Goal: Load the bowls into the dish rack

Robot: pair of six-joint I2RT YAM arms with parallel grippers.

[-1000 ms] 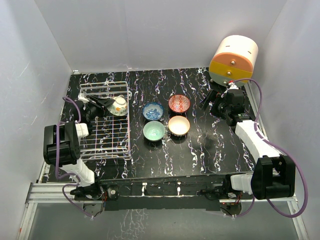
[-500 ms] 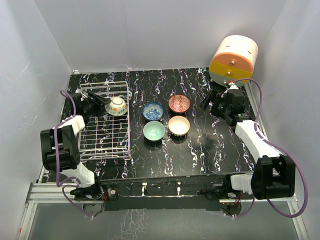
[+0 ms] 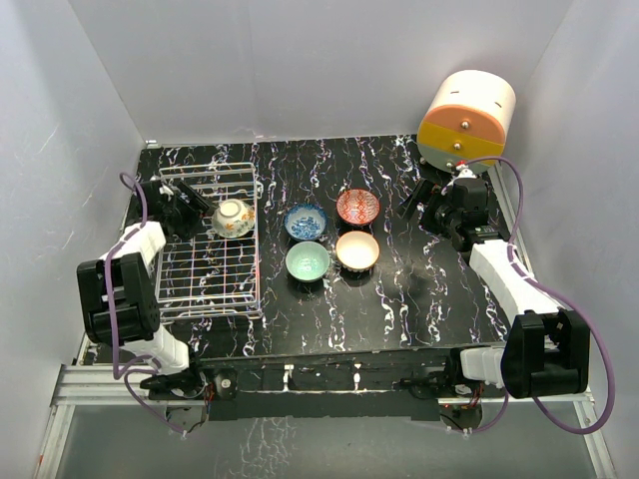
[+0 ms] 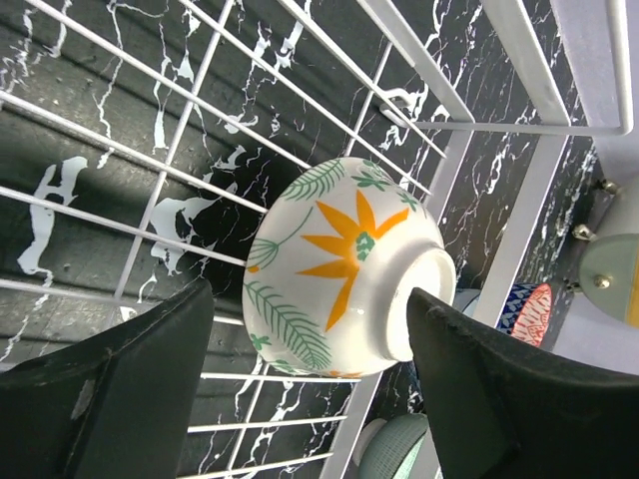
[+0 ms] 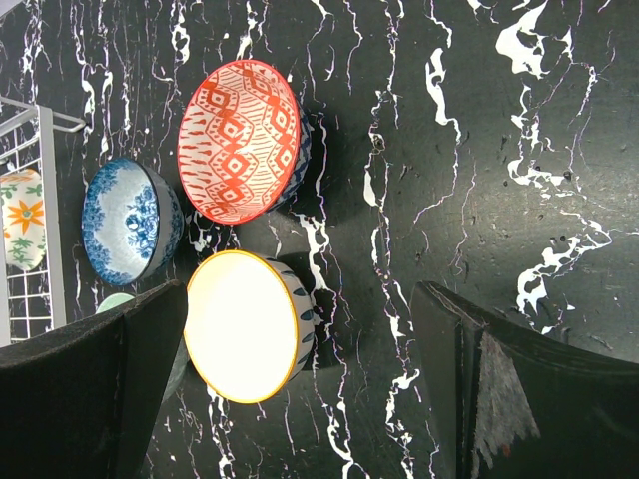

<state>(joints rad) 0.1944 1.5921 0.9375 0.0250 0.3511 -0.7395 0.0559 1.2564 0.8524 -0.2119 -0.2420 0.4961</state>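
Observation:
The white wire dish rack point(image 3: 205, 269) stands at the left. The yellow leaf bowl point(image 3: 233, 218) lies upside down in the rack's far right part, its white leafy outside facing the left wrist camera point(image 4: 344, 264). My left gripper point(image 3: 198, 208) is open just left of it, its fingers point(image 4: 110, 399) apart on either side. The blue point(image 3: 306, 222), red point(image 3: 357, 207), mint-green point(image 3: 308, 261) and cream point(image 3: 357, 250) bowls sit upright together on the table, right of the rack. My right gripper point(image 3: 431, 203) is open and empty, right of the red bowl point(image 5: 240, 140) and cream bowl point(image 5: 245, 324).
The round orange-and-cream drawer unit point(image 3: 466, 120) stands at the back right, close behind my right arm. The rack's raised right wall point(image 5: 45, 200) separates the leaf bowl from the blue bowl point(image 5: 130, 222). White walls enclose the black marbled table point(image 3: 399, 299).
My left gripper has let go of the leaf bowl and drawn back to the left. The bowl has settled upside down in the rack. The right arm has not moved.

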